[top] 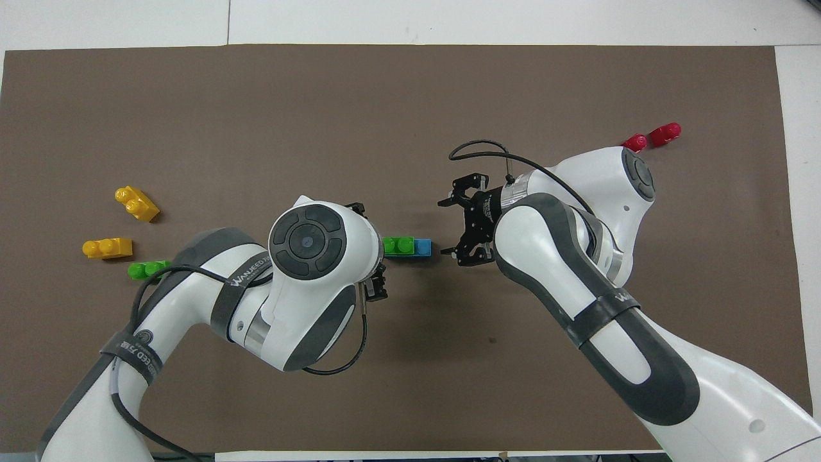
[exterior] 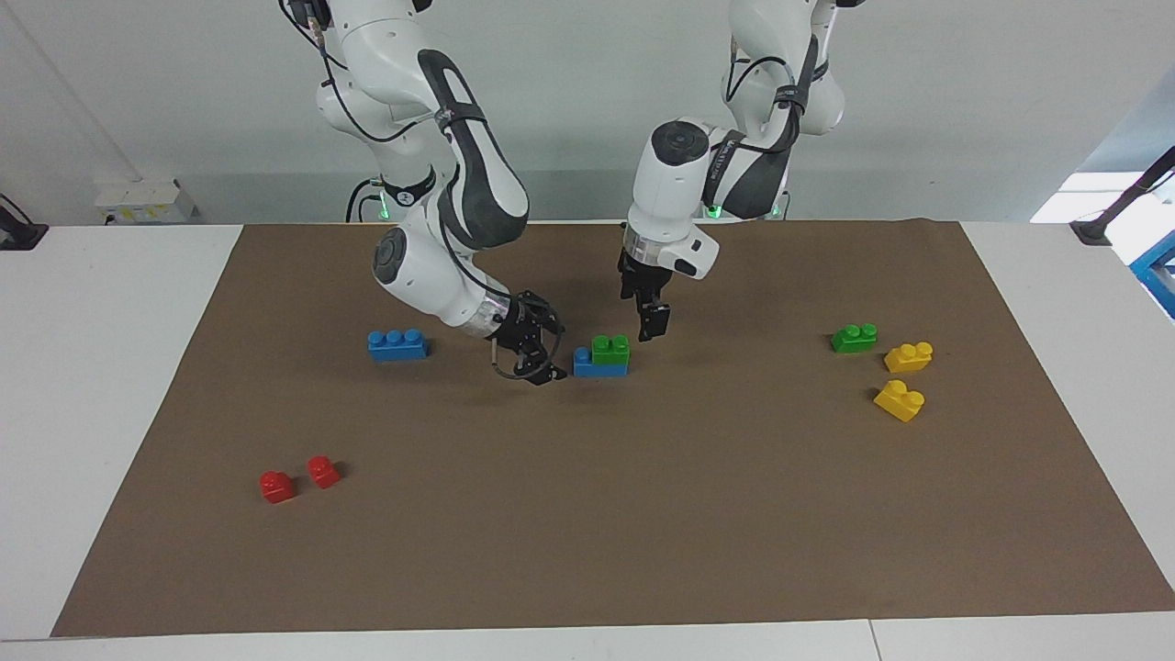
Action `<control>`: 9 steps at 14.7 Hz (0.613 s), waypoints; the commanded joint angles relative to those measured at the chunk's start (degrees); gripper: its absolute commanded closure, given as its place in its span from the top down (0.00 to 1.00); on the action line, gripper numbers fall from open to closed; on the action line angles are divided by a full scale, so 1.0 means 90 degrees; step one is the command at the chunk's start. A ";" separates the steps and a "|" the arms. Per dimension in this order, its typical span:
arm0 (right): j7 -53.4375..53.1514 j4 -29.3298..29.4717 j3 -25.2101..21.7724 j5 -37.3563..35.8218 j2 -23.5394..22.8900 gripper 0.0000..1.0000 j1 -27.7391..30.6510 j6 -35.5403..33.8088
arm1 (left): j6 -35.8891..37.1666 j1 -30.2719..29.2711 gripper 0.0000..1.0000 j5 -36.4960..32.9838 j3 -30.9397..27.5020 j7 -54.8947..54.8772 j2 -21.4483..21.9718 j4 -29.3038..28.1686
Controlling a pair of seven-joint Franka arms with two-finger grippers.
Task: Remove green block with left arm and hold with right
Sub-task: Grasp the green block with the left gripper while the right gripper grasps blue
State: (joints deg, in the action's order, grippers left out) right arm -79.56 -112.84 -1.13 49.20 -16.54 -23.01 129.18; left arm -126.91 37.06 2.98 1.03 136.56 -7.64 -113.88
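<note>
A green block (exterior: 610, 348) sits on a blue brick (exterior: 595, 364) mid-mat; both also show in the overhead view as the green block (top: 397, 246) and the blue brick (top: 422, 248). My left gripper (exterior: 654, 323) points down, close beside the green block on the left arm's side and apart from it. My right gripper (exterior: 553, 352) is open and empty, low beside the blue brick's other end; it also shows in the overhead view (top: 457, 228). A second green block (exterior: 854, 338) lies toward the left arm's end.
Two yellow bricks (exterior: 909, 356) (exterior: 900, 400) lie next to the second green block. A lone blue brick (exterior: 397, 344) lies toward the right arm's end. Two red bricks (exterior: 277, 487) (exterior: 323, 471) lie farther from the robots at that end.
</note>
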 commanded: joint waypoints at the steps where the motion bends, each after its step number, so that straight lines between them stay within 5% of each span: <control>1: 0.0216 -0.0031 0.0008 0.0236 -0.0164 0.95 -0.0109 0.0313 | -0.0254 0.0101 1.00 0.0088 -0.0095 0.0091 -0.0118 -0.0062; 9: 0.0382 -0.0031 0.0008 0.0510 -0.0437 0.95 -0.0343 0.0685 | -0.0595 0.0297 1.00 0.0088 -0.0104 0.0364 -0.0547 -0.0013</control>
State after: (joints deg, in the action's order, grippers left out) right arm -78.26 -112.84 -1.12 51.73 -19.76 -25.40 133.69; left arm -130.51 38.70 2.98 1.02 139.00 -11.61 -113.91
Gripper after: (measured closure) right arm 0.097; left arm 0.000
